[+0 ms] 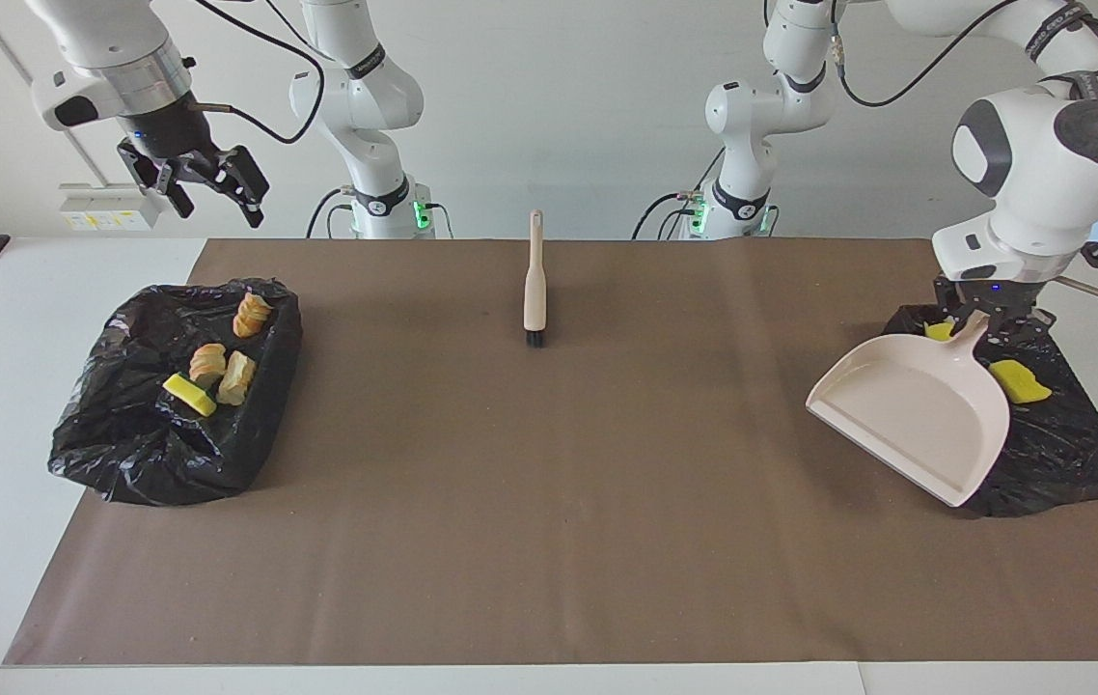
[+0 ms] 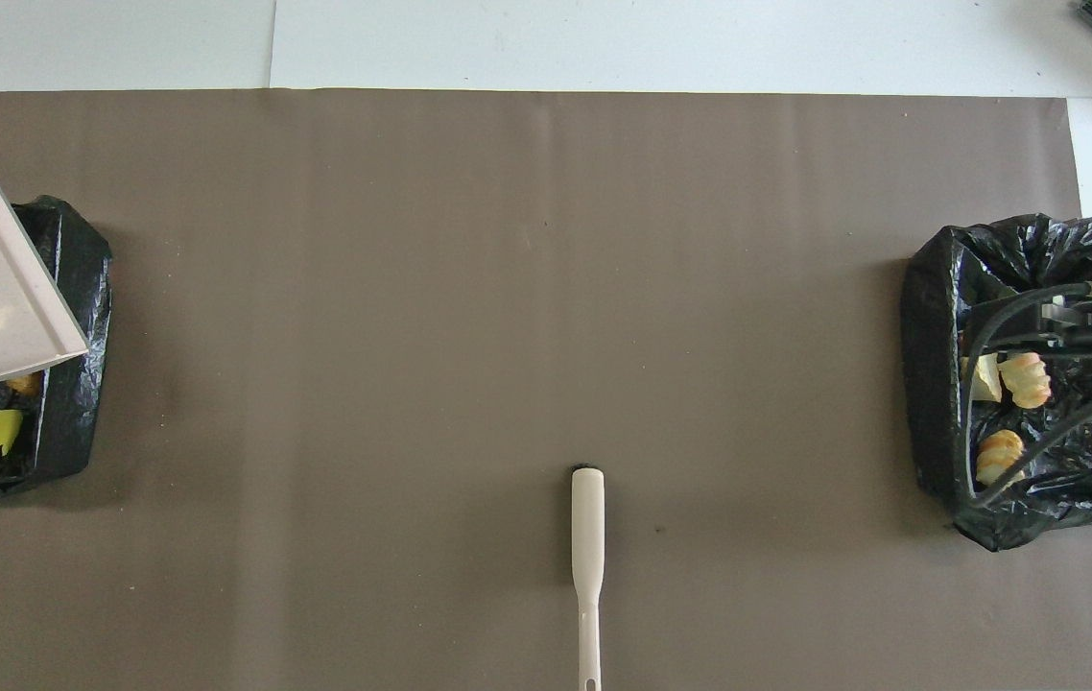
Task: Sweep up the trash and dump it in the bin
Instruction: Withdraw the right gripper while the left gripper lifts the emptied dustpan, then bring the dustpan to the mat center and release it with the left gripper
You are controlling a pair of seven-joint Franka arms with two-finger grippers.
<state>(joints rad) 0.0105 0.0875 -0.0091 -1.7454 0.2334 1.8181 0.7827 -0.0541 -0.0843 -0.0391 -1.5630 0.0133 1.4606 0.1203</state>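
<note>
Risk: left gripper, clamped on pale pink plastic dustpan handle over black-lined bin, could clip its rim. Trash binned. Right gripper spread, waiting.

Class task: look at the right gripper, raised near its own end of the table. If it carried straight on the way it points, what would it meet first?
Probably the black bin below the open right gripper; depth is uncertain.

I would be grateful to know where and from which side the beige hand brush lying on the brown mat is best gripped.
Probably the beige hand brush is best taken by its narrow handle, from straight above. It lies flat on the brown mat, handle toward the robots and dark bristles away, so fingers can close across the slim neck.
</note>
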